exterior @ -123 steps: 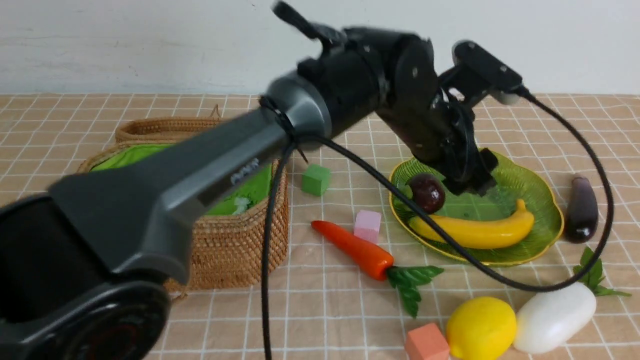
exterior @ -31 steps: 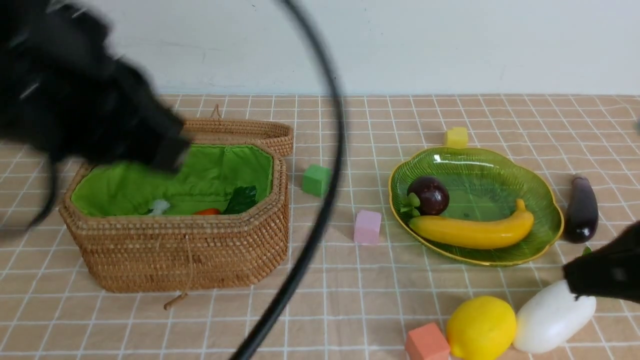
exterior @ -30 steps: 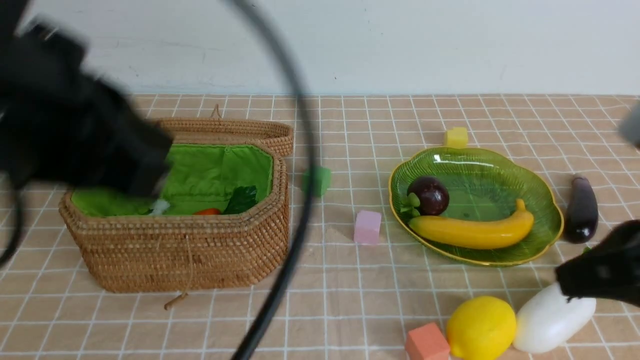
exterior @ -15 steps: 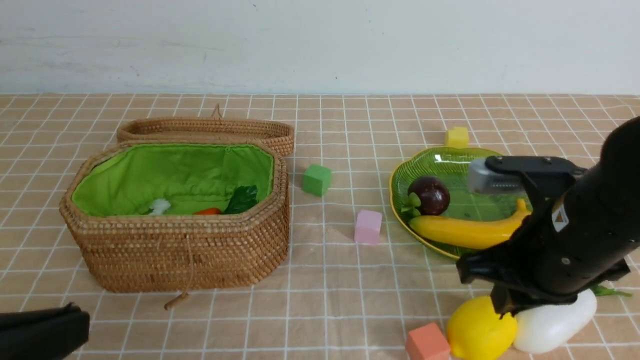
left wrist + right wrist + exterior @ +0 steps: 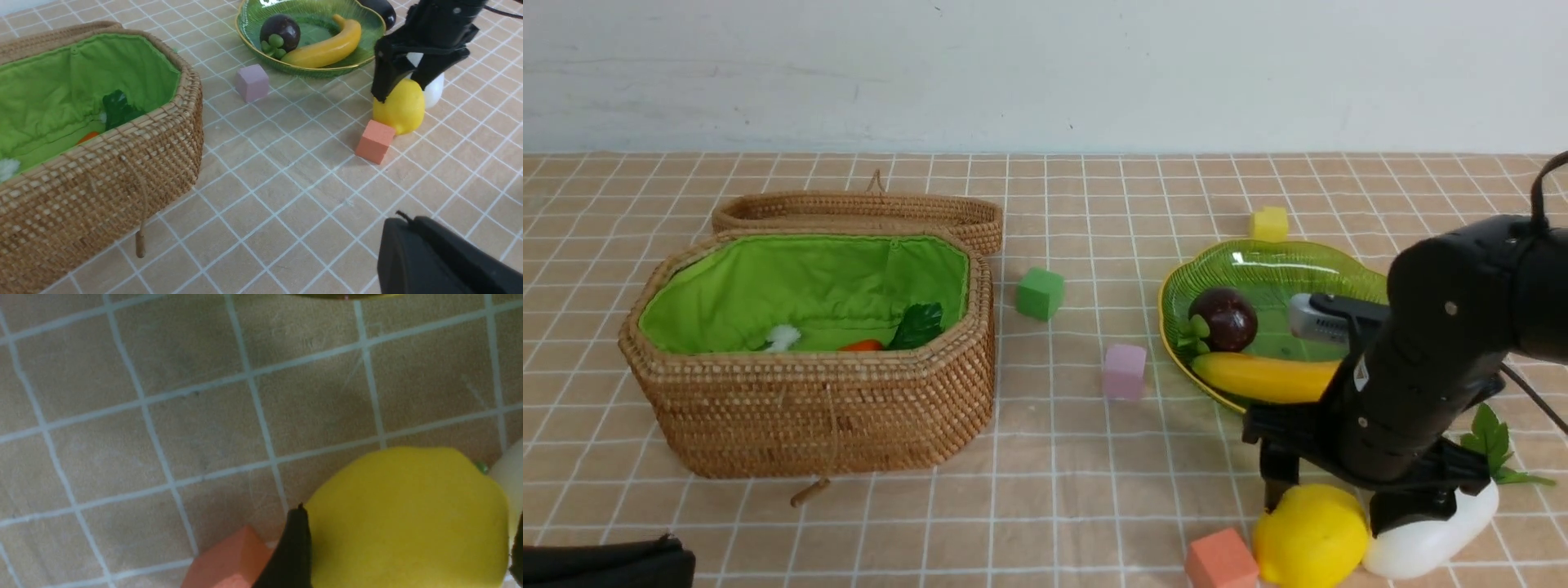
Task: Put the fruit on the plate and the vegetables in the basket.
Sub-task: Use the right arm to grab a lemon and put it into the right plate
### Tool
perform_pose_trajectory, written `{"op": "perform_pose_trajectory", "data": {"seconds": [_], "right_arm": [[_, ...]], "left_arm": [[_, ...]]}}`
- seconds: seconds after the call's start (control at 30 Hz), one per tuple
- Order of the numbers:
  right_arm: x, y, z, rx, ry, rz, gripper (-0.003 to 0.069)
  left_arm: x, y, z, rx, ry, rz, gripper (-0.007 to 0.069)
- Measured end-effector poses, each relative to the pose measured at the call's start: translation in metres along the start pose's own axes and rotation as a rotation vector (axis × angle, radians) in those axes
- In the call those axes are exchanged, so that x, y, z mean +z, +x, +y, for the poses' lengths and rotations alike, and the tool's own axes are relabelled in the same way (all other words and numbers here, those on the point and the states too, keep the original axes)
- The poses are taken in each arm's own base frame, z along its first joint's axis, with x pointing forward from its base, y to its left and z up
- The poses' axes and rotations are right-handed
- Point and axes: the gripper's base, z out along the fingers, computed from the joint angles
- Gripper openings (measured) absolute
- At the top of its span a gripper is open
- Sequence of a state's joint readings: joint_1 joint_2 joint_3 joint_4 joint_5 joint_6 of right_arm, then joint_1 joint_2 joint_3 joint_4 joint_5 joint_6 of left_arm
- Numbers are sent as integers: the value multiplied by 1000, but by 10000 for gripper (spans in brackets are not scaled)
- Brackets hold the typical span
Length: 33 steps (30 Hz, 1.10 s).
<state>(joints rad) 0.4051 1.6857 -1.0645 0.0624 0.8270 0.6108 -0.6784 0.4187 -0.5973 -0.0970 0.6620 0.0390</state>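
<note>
Front view: 1 right tool [image 5: 1338, 514], spread, straddling 1 lemon [image 5: 1311, 541]; we should lower it centred, clear of the neighbouring radish [image 5: 1421, 543], then squeeze gently.

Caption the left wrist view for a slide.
Open right end effector straddles the lemon beside an orange cube; mangosteen and banana on the plate, carrot in the basket.

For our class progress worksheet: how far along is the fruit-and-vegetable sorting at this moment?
Done: mangosteen and banana lie on the plate; the carrot is in the basket. In hand: the right gripper, fingers open, straddles the lemon on the table, not yet gripping. Left: lemon, radish and eggplant to place.
</note>
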Motion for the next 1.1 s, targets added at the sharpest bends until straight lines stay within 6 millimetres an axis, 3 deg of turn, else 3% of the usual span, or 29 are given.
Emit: {"op": "perform_pose_trajectory", "data": {"seconds": [0.4, 0.8, 0.97, 1.1], "right_arm": [[22, -1, 10, 89, -65, 70, 629], [-5, -19, 22, -32, -52, 40, 627], [-21, -7, 23, -58, -10, 123, 627], [-15, 5, 25, -69, 7, 151, 627]], "left_arm": [[0, 0, -3, 42, 38, -1, -13], [0, 0, -4, 45, 39, -1, -13], [0, 0, -4, 57, 39, -1, -13], [0, 0, -4, 63, 39, -1, -13]]}}
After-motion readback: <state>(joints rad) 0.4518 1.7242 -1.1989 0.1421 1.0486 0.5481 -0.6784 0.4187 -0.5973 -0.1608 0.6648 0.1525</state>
